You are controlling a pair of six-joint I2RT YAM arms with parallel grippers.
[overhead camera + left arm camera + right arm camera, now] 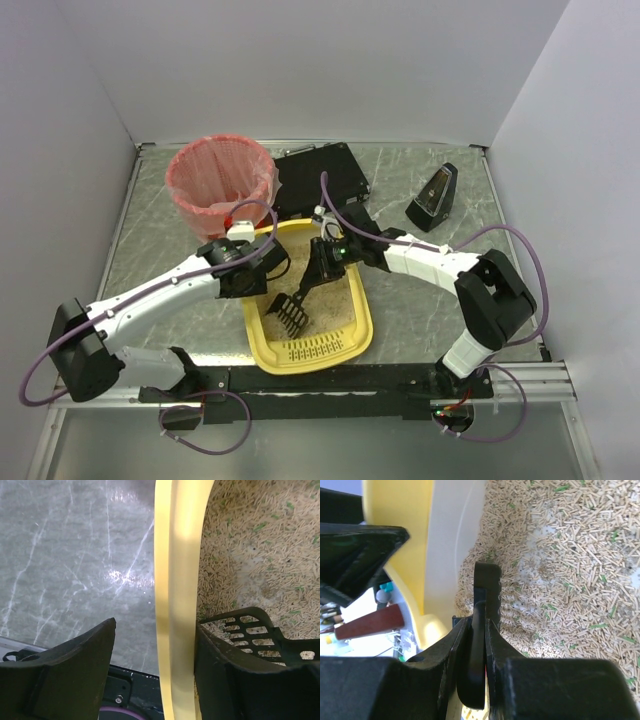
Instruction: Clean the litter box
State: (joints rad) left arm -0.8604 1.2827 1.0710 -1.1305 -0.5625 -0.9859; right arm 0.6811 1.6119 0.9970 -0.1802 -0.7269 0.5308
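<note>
The yellow litter box (262, 345) lies at the table's near middle, with beige litter (335, 300) inside and a slotted strip (315, 350) at its near end. My left gripper (262, 268) is open and straddles the box's left rim (175, 580). In the left wrist view (155, 625) the inner finger touches the rim and the outer finger stands apart over the table. My right gripper (325, 258) is shut on the handle (487, 585) of a black slotted scoop (290, 312). The scoop's head rests in the litter (570, 555) and shows in the left wrist view (260, 635).
A pink-lined round bin (220, 185) stands behind the box at the left. A flat black case (320, 178) lies behind the box. A black wedge-shaped object (433, 198) stands at the back right. Walls close in the table on three sides.
</note>
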